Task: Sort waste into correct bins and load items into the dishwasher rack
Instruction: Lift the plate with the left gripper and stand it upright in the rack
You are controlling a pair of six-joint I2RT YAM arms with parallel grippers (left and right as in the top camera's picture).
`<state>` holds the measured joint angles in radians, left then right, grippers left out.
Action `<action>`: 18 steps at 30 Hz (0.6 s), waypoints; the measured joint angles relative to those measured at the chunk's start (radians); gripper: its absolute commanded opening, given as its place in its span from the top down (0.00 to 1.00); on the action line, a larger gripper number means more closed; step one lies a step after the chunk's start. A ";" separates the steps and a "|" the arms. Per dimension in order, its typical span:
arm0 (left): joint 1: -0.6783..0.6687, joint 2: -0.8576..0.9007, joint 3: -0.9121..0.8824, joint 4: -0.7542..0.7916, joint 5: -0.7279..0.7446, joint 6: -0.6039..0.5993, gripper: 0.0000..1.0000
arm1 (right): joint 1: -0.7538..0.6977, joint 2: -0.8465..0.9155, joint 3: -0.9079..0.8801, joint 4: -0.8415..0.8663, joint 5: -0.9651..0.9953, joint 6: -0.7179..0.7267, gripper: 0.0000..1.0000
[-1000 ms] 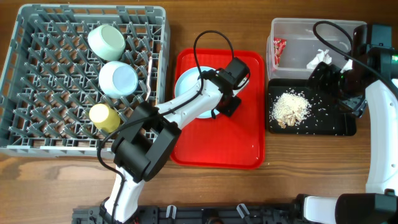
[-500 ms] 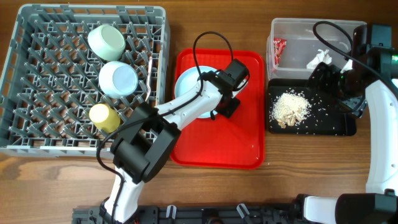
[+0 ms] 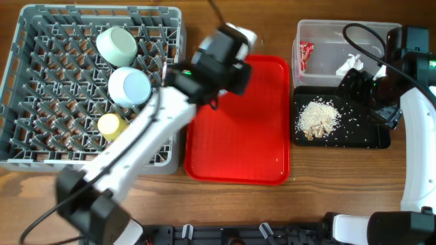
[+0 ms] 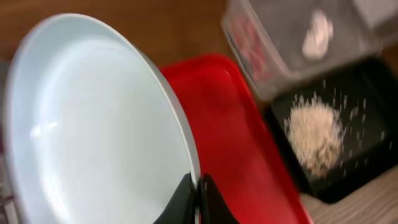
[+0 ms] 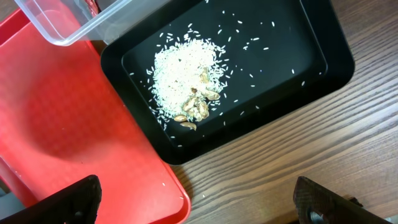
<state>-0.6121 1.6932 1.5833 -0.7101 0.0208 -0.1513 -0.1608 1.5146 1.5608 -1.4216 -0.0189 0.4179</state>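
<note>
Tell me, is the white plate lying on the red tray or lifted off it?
Lifted off. The left gripper pinches the rim of the plate, holding it tilted on edge above the red tray.

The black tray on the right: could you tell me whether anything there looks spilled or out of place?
Loose grains lie scattered across the black tray around the food scraps pile, and a few specks sit on the red tray beside it.
</note>
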 measured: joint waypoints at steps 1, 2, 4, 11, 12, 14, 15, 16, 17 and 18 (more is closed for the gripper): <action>0.040 -0.030 0.000 0.002 0.011 -0.027 0.96 | 0.000 0.000 0.000 0.000 0.000 0.000 0.00; 0.085 -0.055 0.000 0.008 0.041 -0.046 0.96 | 0.000 0.000 0.000 0.000 0.000 0.000 0.00; 0.161 -0.086 0.000 0.030 0.131 -0.065 0.96 | 0.000 0.000 0.000 -0.001 0.000 0.000 0.00; 0.424 -0.089 0.000 0.044 0.496 -0.102 0.96 | 0.000 0.000 0.000 -0.004 0.000 0.000 0.00; 0.443 -0.077 0.000 0.043 0.523 -0.106 0.96 | 0.000 0.000 0.000 -0.003 0.000 0.000 0.00; 0.477 -0.042 0.000 0.044 0.574 -0.114 0.96 | 0.000 0.000 0.000 -0.003 0.000 0.000 0.00; 0.492 -0.021 0.000 0.043 0.597 -0.117 0.96 | 0.000 0.000 0.000 -0.004 0.000 0.000 0.00; 0.504 0.001 0.000 0.043 0.618 -0.118 0.96 | 0.000 0.000 0.000 -0.004 0.000 0.000 0.00; 0.518 0.027 0.000 0.043 0.642 -0.118 0.96 | 0.000 0.000 0.000 -0.004 0.000 0.000 0.00; 0.527 0.047 0.000 0.043 0.658 -0.118 0.96 | 0.000 0.000 0.000 -0.004 0.000 0.000 0.00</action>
<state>-0.0853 1.7397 1.5837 -0.6670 0.6785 -0.2695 -0.1608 1.5146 1.5604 -1.4254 -0.0189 0.4179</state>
